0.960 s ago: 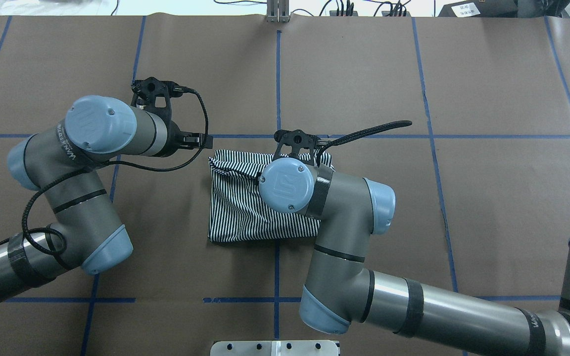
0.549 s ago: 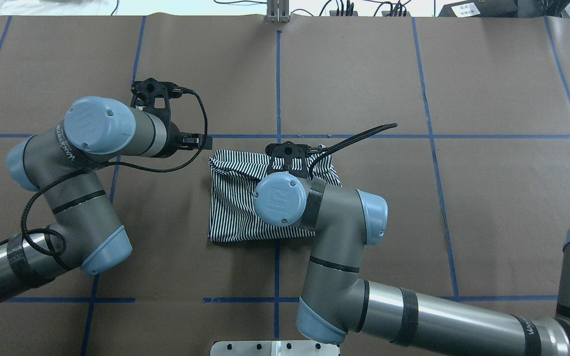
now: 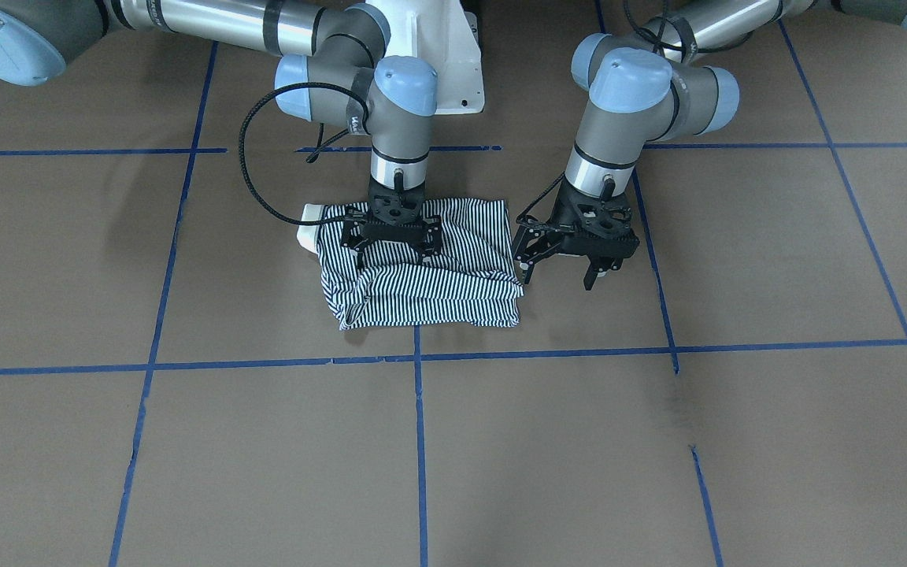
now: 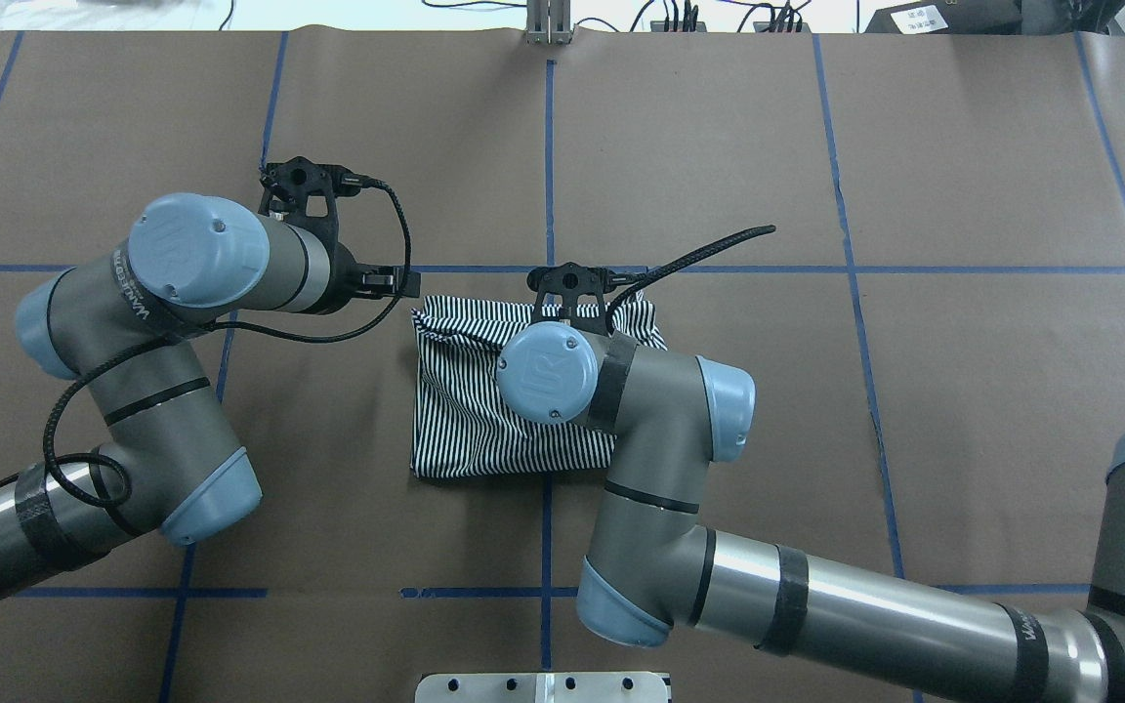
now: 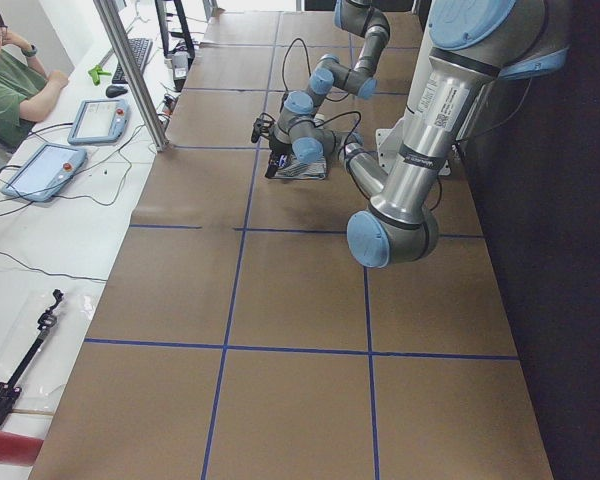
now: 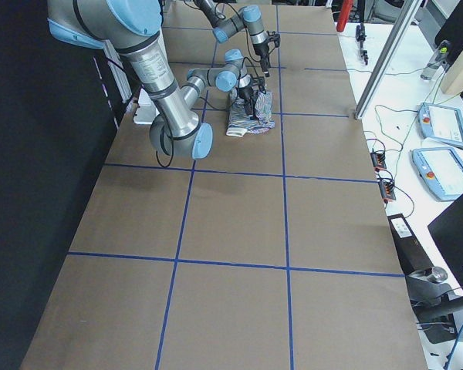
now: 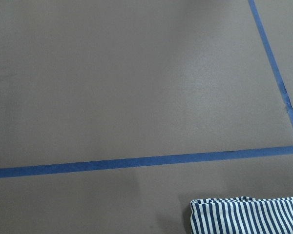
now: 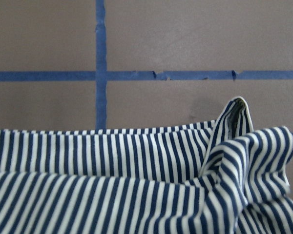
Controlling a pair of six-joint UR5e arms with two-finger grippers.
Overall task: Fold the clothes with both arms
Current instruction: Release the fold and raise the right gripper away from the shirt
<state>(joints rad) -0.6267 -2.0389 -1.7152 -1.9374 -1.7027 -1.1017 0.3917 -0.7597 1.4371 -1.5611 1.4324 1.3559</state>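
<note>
While on brown paper [image 4: 963,146] (blue-taped), shirt [image 4: 455,410]

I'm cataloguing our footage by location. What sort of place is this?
Likely a robotics lab: a paper-covered table marked with blue tape, the left arm and right arm on one pedestal, and teach pendants on a side bench.

The left arm [image 4: 196,256] bears a "UR" logo on its blue joint cap. So does the right arm [image 4: 548,371]. White lettering on the arm tubes is too small to read.
</note>
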